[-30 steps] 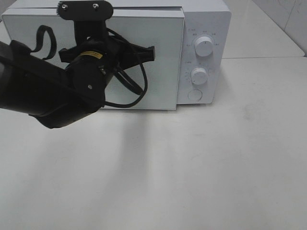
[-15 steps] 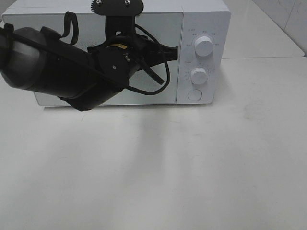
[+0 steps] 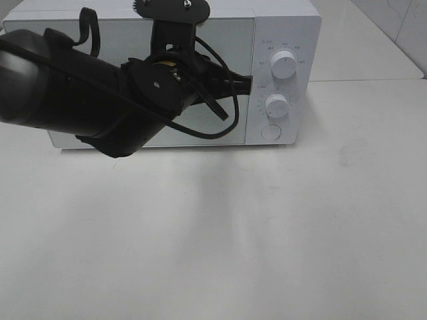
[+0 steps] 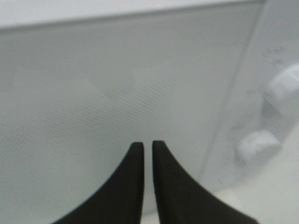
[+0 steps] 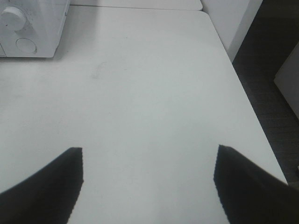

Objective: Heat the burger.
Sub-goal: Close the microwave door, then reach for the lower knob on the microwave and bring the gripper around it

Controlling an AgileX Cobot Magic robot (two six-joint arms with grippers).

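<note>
Left gripper [image 3: 248, 83] is held clenched, its two black fingers [image 4: 131, 186] almost pressed together with only a thin slit between them and nothing gripped. In the exterior high view its tip is pointed toward 3 o'clock and lies at the right edge of the door [image 3: 230, 40] of the white microwave [image 3: 287, 20], just beside the control panel; whether the door is touched cannot be told. The door is seen shut, flush with the front. On the panel an upper knob [image 3: 284, 65] is set at 12 o'clock of a lower knob [image 3: 277, 105], with a round button [image 3: 270, 132] at 6 o'clock of both. A black cable [image 3: 213, 123] is looped below the wrist. The microwave is placed at 12 o'clock on the white table [image 3: 267, 233]. Right gripper [image 5: 147, 149] is held released, its jaws spread wide over bare table surface, well apart from the microwave. The burger is shown in no view, so its place cannot be told.
</note>
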